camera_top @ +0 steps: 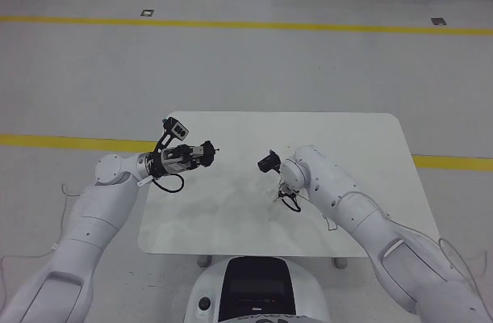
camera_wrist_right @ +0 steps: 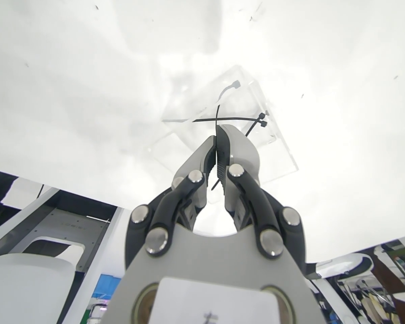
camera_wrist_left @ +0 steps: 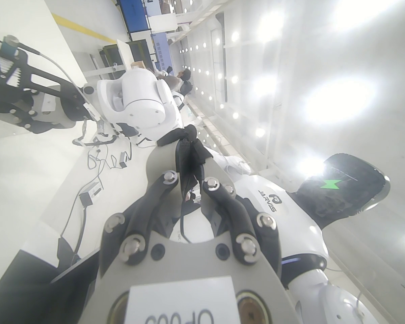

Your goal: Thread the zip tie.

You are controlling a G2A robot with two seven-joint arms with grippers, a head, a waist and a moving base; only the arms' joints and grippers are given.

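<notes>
Nearest the robot, the right gripper is hanging over the middle of the white desk, pointing down at it. Its fingers are pressing together on a black zip tie. The strip is running up between the pads, with a short length sticking out past the fingertips. Directly beneath those fingertips, a clear tray is lying flat on the desk. Two loose zip ties are lying inside it. One is lying crosswise under the held strip and the other is slanting beside it, and their heads are sitting close together near one wall of the tray. The held tie is hanging above the loose ones, and I cannot tell whether it is touching them. Farther out, at about 10 o'clock from the right gripper and well apart from it, the left gripper is hovering above the desk with its tips pointing towards 3 o'clock. Its fingers are closing tightly against each other, and I cannot tell whether anything is sitting between them. Beyond the far edge of the desk, the pale floor is showing a yellow line running from 9 o'clock to 3 o'clock.
</notes>
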